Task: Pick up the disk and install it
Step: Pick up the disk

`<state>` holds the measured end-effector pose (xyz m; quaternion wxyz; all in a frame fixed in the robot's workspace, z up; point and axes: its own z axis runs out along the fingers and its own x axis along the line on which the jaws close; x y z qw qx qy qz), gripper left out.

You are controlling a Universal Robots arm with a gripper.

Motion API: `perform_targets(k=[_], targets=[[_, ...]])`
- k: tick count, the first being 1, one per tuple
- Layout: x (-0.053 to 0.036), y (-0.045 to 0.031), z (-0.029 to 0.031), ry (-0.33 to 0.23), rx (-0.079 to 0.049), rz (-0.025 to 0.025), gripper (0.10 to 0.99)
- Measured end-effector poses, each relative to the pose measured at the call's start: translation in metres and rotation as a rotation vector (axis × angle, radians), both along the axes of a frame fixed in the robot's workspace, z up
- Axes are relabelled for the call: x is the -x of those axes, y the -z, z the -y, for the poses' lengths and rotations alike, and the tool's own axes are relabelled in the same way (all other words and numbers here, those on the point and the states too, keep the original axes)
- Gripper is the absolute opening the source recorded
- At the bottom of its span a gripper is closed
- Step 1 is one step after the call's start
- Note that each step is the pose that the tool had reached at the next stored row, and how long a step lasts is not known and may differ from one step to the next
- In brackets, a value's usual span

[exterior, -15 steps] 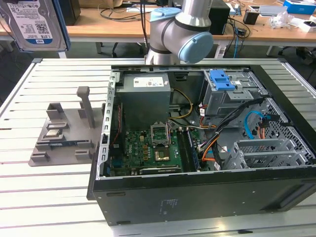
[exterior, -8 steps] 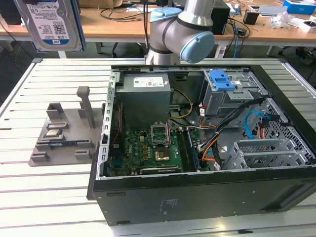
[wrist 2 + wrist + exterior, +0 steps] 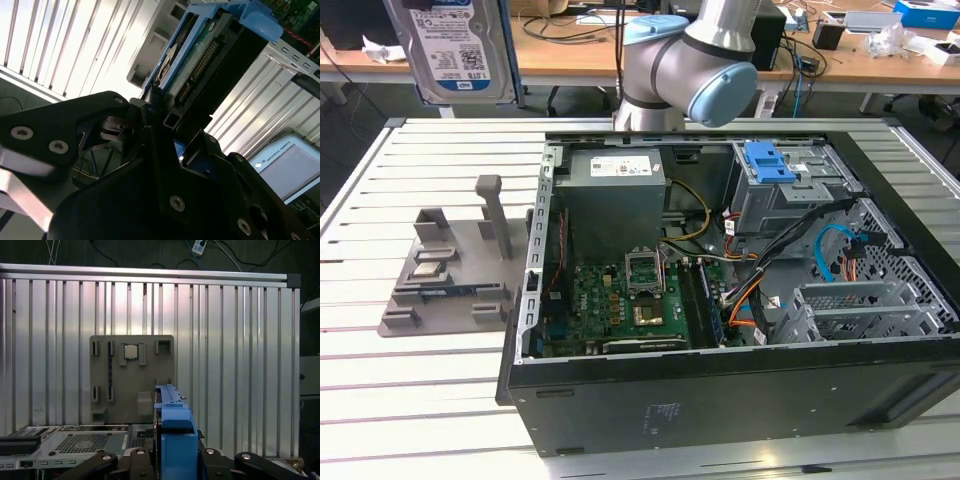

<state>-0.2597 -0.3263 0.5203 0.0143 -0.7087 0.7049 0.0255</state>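
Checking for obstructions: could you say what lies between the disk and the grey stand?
Nothing but bare table slats, in the exterior view, between the disk and the grey stand.

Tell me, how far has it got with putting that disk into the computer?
Pickup looks done: the gripper grips the disk, held in the air apart from the grey stand. Installing is left: the disk is not yet inside the open computer case.
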Motion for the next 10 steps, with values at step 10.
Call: perform_targets(k=[10], targets=[[-0.0509, 0.0005, 0.0, 0.0, 0.0, -0.0018, 0.365]])
